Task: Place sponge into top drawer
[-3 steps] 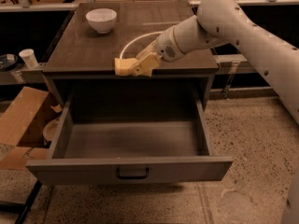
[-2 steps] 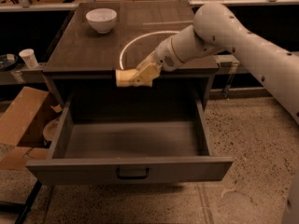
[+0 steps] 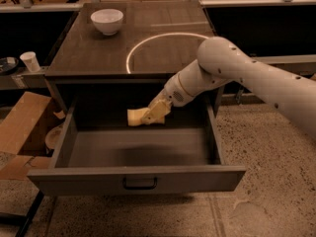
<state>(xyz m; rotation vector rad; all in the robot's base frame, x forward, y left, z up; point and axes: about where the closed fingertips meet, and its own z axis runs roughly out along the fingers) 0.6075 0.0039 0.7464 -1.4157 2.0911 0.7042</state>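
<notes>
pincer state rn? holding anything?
pincer: closed on the sponge, held over the rear of the open top drawer.

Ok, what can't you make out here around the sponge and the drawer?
- Camera view: right end of the sponge, covered by the hand holding it above the top drawer.
- Camera view: drawer's back, in shadow under the tabletop.
- Camera view: base of the arm, cut off at the right edge.

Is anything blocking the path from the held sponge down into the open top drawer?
Nothing visible does. The gripper holds the sponge over the rear of the open top drawer, whose floor below shows bare. The white bowl sits apart on the tabletop.
</notes>
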